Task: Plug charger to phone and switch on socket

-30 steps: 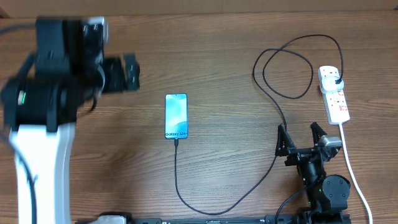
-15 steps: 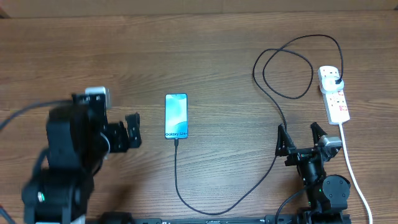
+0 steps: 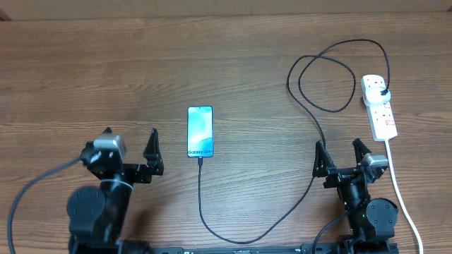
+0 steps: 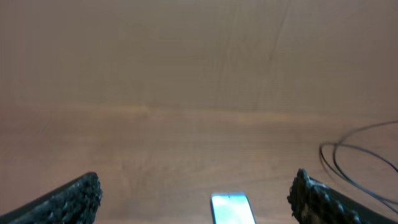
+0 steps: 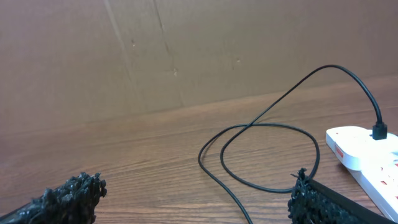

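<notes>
The phone (image 3: 200, 132) lies screen up at the table's middle, lit blue-white; its top edge shows in the left wrist view (image 4: 231, 209). The black charger cable (image 3: 311, 185) runs from the phone's bottom edge, loops at the back right, and its plug (image 3: 383, 92) sits in the white socket strip (image 3: 378, 108); cable (image 5: 249, 155) and strip (image 5: 367, 155) show in the right wrist view. My left gripper (image 3: 129, 139) is open and empty, left of the phone. My right gripper (image 3: 340, 150) is open and empty at the front right, beside the cable.
The strip's thick white cord (image 3: 401, 197) runs down the right side toward the front edge. A brown wall rises behind the table (image 5: 186, 50).
My left arm has drawn back from the far left toward the front edge, its gripper still high and near the phone's left. The right arm, phone and cable have not moved.
</notes>
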You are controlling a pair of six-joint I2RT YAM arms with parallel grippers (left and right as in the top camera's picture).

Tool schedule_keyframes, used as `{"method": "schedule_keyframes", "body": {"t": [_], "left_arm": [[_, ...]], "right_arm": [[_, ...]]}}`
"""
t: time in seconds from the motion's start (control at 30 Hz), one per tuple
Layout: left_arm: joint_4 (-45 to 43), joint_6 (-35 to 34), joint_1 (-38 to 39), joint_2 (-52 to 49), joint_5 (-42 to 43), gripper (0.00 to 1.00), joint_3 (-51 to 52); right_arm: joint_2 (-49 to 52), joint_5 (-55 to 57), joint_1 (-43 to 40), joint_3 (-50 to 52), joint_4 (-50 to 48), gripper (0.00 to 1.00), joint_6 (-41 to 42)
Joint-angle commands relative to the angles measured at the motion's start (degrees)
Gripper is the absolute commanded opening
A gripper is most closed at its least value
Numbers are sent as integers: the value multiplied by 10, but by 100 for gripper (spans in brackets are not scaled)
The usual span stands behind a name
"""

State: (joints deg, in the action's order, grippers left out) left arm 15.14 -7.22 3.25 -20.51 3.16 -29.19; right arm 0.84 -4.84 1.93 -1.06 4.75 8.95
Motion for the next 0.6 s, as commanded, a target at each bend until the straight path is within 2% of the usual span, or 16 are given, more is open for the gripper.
{"method": "schedule_keyframes", "body": {"t": [0.0,0.2,0.57], "left_arm": [[-64,60,-4,52,-6,100,66],[-156,122,-16,122,-7,100,155],[-159,196,-30,190,-6,100,237]], "right_arm": [[-7,7,3,6,-3,100,-3],[-7,7,3,6,-3,100,-3],[-7,7,3,6,-3,100,-3]]}}
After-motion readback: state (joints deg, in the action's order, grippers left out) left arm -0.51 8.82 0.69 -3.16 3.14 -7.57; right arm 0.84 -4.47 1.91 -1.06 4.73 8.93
